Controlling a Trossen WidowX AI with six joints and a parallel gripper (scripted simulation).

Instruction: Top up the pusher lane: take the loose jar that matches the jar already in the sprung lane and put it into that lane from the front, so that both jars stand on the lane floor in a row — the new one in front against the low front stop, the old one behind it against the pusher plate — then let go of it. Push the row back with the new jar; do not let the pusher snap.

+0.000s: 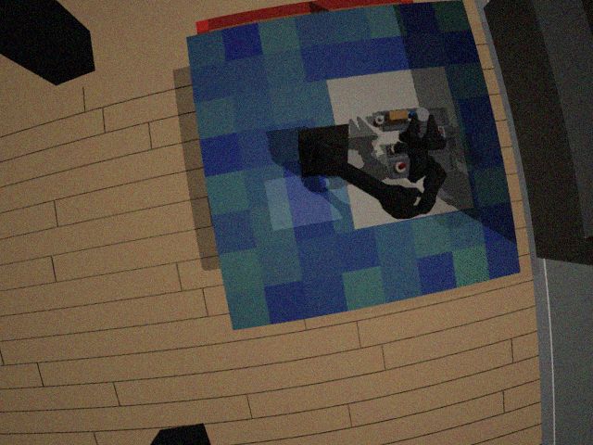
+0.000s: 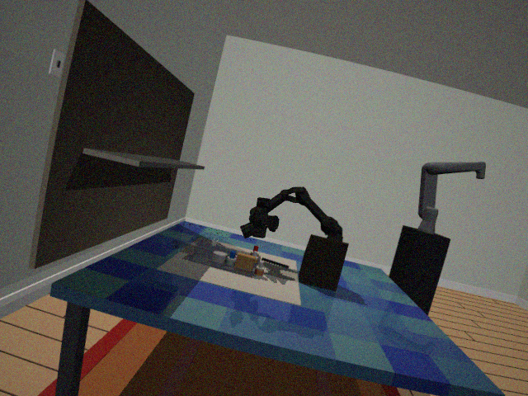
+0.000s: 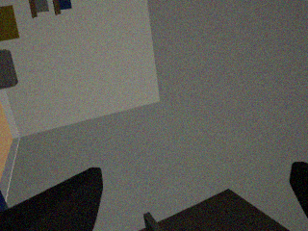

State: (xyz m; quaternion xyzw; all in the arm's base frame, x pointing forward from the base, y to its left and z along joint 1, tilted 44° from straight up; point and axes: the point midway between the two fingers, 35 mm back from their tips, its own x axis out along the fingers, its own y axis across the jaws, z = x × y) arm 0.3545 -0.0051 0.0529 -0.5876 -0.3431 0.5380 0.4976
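Observation:
My gripper (image 1: 422, 121) (image 2: 250, 233) (image 3: 197, 176) is open, with nothing between its fingers. It is raised above the objects and tilted, so the wrist view shows mostly wall. A jar with a red top (image 1: 401, 166) (image 2: 256, 248) stands among the grey fixtures. A small jar with a brownish lower part (image 2: 259, 271) stands in front of the tan box; it shows as a pale ring (image 1: 379, 120) from above. A blue-topped jar (image 2: 232, 254) stands beside a wide white round thing (image 2: 219, 256) (image 1: 422, 113). The sprung lane, its pusher and its jar cannot be told apart; the arm and shadows hide much.
A tan box (image 1: 398, 115) (image 2: 246, 261) stands between the small jars. A dark ribbed strip (image 2: 275, 262) lies behind. The pale mat (image 1: 371, 95) (image 2: 272, 294) is on the blue patchwork table (image 1: 248, 201) (image 2: 358, 337). The arm's black base block (image 1: 322, 150) (image 2: 322, 264) stands beside the mat.

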